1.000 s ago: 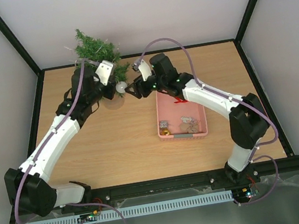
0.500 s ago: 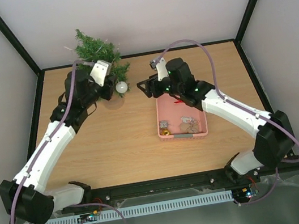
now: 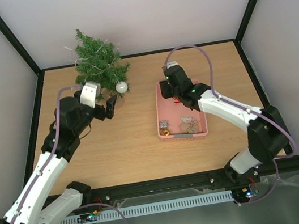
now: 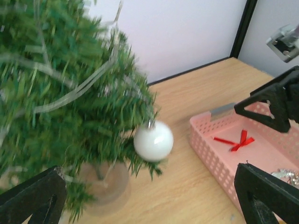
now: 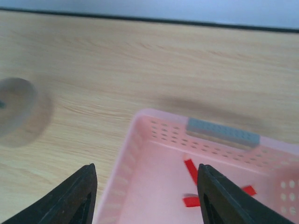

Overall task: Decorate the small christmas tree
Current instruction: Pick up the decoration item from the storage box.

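Arms extended; left end effector (image 3: pixel 109 108) beside tree (image 3: pixel 97 60), right end effector (image 5: pixel 145 169) over pink basket (image 3: pixel 158 119), both agape, empty.

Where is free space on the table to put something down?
The table is bare between tree and basket, and near its front edge. It is crowded by the ball and left gripper, and under the right gripper.

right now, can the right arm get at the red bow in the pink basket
Probably yes. The right gripper hangs over the far end of the pink basket, jaws apart and empty, and the red bow lies on the basket floor almost straight below it. Nothing covers the bow or stands between.
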You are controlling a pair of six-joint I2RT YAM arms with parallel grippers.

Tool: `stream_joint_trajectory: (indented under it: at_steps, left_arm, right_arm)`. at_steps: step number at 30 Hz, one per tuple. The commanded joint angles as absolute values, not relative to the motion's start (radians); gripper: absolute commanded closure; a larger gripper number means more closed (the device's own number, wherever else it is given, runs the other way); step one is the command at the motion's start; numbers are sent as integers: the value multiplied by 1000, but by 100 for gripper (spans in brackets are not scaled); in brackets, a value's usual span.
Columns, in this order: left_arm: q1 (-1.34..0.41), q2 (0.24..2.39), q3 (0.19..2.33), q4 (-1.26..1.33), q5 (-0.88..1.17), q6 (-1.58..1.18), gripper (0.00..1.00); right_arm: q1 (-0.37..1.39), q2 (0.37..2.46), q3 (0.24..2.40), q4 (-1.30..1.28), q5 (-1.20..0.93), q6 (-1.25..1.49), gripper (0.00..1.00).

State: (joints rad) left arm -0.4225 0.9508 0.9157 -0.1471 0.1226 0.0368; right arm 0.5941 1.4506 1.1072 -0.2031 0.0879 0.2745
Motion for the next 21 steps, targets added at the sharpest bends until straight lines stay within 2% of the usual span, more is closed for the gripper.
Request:
stream_joint_trajectory:
  at_steps: [1, 7, 10, 21]
  left_arm:
    - [-425, 834, 782, -110, 22, -19, 0]
    - [-416, 735, 657, -122, -139, -137, 0]
    - [-405, 733, 654, -159, -126, -126, 0]
    - [-402, 727, 626, -140, -61, -52, 1]
  right_arm:
    - [558, 1563, 1105, -250, 192, 206, 46]
    - [531, 1764, 1188, -259, 177, 125, 55]
    - [520, 1812, 1204, -273, 204, 75, 58]
    - [494, 1885, 1201, -359, 215, -30, 60]
